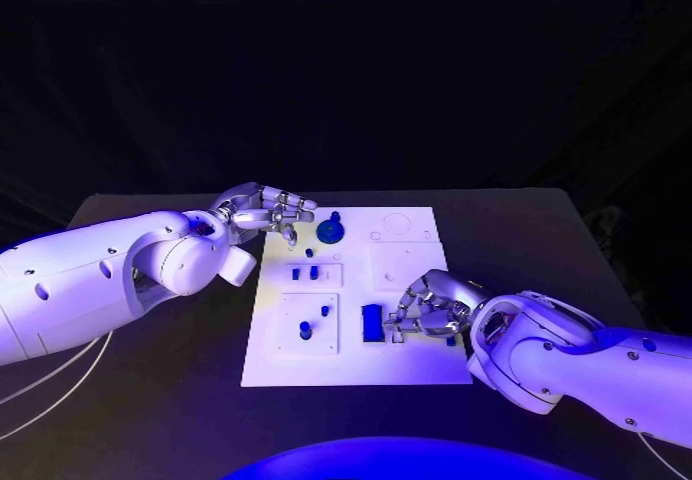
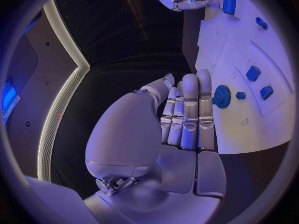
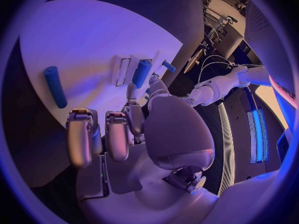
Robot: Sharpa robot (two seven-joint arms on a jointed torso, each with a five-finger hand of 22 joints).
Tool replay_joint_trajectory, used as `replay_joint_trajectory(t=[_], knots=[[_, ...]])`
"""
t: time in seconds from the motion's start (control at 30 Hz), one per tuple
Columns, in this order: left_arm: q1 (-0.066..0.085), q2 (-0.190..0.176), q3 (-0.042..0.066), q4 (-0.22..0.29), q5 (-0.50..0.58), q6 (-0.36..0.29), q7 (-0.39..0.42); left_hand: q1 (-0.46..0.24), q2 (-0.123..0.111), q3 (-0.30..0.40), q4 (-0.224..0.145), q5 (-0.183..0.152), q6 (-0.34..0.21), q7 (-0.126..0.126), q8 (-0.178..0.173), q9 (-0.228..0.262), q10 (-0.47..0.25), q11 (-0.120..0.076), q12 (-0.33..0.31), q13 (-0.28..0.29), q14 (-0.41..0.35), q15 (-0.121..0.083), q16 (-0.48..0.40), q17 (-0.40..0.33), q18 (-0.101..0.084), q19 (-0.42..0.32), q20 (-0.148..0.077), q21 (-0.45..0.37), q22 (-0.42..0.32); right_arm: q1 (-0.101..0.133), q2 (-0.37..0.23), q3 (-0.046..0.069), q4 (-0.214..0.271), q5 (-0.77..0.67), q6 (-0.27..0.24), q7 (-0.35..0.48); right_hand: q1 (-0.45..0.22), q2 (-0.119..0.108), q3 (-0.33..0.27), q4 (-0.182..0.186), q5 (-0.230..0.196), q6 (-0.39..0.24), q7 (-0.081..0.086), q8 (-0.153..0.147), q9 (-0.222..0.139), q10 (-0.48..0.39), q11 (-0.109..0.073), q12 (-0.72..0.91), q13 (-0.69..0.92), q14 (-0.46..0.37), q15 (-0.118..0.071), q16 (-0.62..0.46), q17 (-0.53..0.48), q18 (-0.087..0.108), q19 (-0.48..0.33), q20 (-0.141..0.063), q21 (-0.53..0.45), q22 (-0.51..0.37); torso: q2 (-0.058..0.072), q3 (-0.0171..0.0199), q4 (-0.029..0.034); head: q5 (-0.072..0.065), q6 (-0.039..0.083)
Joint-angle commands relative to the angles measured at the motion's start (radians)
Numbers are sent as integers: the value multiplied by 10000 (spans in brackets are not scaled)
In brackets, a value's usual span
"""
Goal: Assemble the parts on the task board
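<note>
Nearest us, the right robot hand (image 1: 430,308) rests over the near right part of the white board (image 1: 418,365), its fingers curled inward. We cannot tell whether it holds anything; its wrist view shows the fingers bent with no part clearly between them. Just beside its fingertips lies a blue bar (image 1: 372,322), the longest part, flat on the board. It looks like rigid, light plastic, and we judge it smooth enough to slip, so a pinch across its narrow sides near the middle seems the safest hold.

A little left, on a raised square plate (image 1: 309,322), stand a short blue peg (image 1: 306,329) and a smaller stub (image 1: 326,311). Both are small and stiff, and would want a fingertip pinch from above.

Farther back, two little blue blocks (image 1: 306,272) sit side by side in a second plate. Beyond them a round blue gear (image 1: 330,231) sits near the board's far edge; in the left wrist view its toothed rim (image 2: 222,96) offers grip.

The left robot hand (image 1: 267,214) hovers at the board's far left corner, just beside the gear, fingers held close together and nearly straight, gripping nothing we can see.

The dark tabletop (image 1: 173,400) surrounds the board. The parts stand close together, so we expect neighbouring pegs to crowd any grasp.
</note>
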Motion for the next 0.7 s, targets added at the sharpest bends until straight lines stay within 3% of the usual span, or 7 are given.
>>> replay_joint_trajectory(t=[0.03,0.17,0.23,0.27,0.43,0.7], knots=[[4,21,7,19,60,150,64,-5,33,-65,-11,32,-56,14,14,-15,-86,-5,80,22,-69,-16,-28,-17,148,5,64,-58,-25,17,-300,-2,3,-335,50,270,139,99,51,-51,29,-27,-59,-30,-25,40,-31,-16,-45,919,-50,-3,2029,-121,734,-67,48,2090,-7,-14,-5,-59,20],[4,19,6,3,64,141,65,-5,33,-65,-11,32,-56,14,14,-15,-86,-5,80,22,-69,-16,-28,-17,148,5,64,-58,-25,53,-857,-1,211,-400,7,538,454,324,270,-202,-18,-86,-38,-249,-158,36,-20,-50,-56,917,-46,-11,2020,-125,738,-71,62,2103,-16,-1,-12,-172,25],[4,21,5,-9,68,130,67,-5,33,-65,-11,32,-56,14,14,-15,-86,-5,80,22,-69,-16,-28,-17,148,5,64,-58,-25,66,-1237,-3,330,-454,52,631,601,425,457,-272,-673,-74,32,-566,-384,40,29,-87,-70,913,-7,-21,2007,-129,740,-46,70,2114,-23,-7,-26,-278,50],[4,22,5,-12,70,129,66,-5,33,-65,-11,32,-56,14,14,-15,-86,-5,80,22,-69,-16,-28,-17,148,5,64,-58,-25,69,-1387,-4,363,-488,76,643,610,427,497,-279,-750,-56,45,-656,-452,37,44,-105,-82,912,4,-24,2004,-129,740,-34,69,2115,-18,-10,-26,-322,59],[3,45,2,-28,75,130,64,-5,33,-65,-11,32,-56,14,14,-15,-86,-5,80,22,-69,-16,-28,-17,148,5,64,-58,-25,56,-1964,-23,461,-940,201,515,539,383,569,-253,-830,161,45,-832,-620,68,53,-105,-69,918,24,-8,2031,-138,752,-9,106,2139,-28,-9,-51,-469,68],[3,98,-5,-64,82,176,37,-22,35,-82,2,31,-57,16,18,-16,-89,-2,89,26,-71,-13,-27,-19,146,8,66,-66,-30,-167,-2386,-78,515,-1656,115,-13,23,113,473,77,-677,457,14,-946,-704,109,29,-125,-64,922,5,2,2049,-138,756,-15,107,2149,-52,-6,-92,-509,46]])
